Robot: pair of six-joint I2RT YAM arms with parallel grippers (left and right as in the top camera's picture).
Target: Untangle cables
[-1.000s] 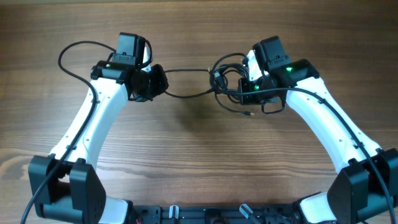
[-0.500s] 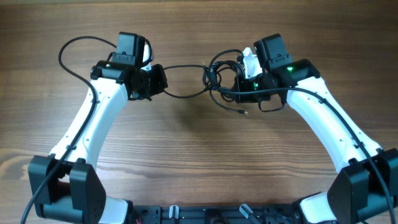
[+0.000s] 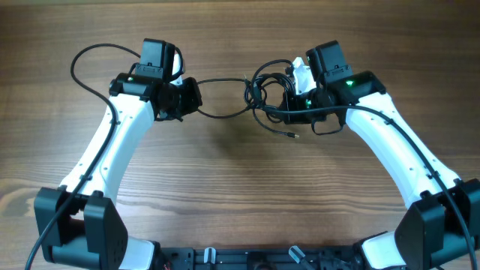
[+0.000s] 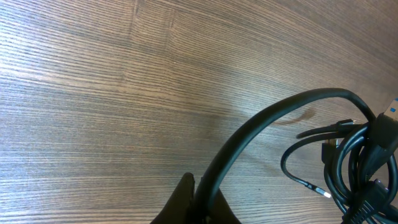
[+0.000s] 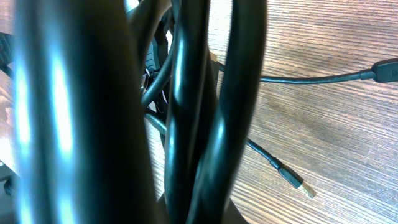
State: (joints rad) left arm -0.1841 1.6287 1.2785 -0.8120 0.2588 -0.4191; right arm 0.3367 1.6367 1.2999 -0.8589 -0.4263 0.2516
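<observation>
Several loops of thin black cables [image 3: 268,96] were bunched in one knotted coil over the brown wooden table [image 3: 225,195]. One strand ran leftward out of the coil to the left gripper [image 3: 195,96], whose jaws were closed on it. The right gripper [image 3: 289,101] sat against the coil's right side and seemed clamped on the loops, though they crowded its wrist view and hid the jaws. Holding the strand and coil apart likely served to draw slack through the knot. A small metal-tipped plug [image 3: 293,136] lay free just below the coil. Compared with a second earlier, coil and plug had shifted slightly towards the left gripper; over the last half second nothing visibly moved.
</observation>
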